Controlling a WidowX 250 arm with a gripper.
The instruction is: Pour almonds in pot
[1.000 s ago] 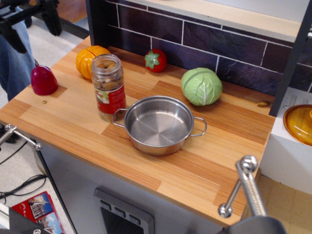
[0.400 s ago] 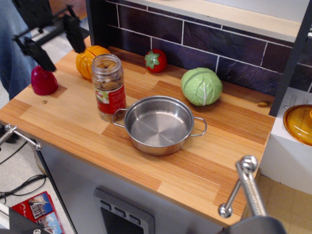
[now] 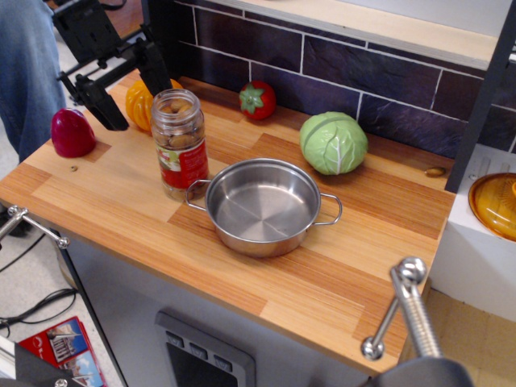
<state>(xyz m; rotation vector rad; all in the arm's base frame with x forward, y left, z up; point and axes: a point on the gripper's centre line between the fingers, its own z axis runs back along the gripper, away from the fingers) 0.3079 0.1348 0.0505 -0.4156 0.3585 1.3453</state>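
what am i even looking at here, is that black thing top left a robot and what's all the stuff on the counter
Yes. The black tool at the top left is the grasping end of a robot arm: two dark fingers, spread apart and holding nothing. There is one camera, looking down at a wooden counter from the front and above.

On the counter stands a clear jar of almonds with a red label and no lid. Right beside it sits an empty shiny steel pot with two wire handles. Behind them are toy foods: an orange pumpkin partly hidden by the tool, a red tomato, a green cabbage, and a dark red piece at the left edge. An amber glass dish sits off to the right. The job is to tip the almonds into the pot; that has not started.
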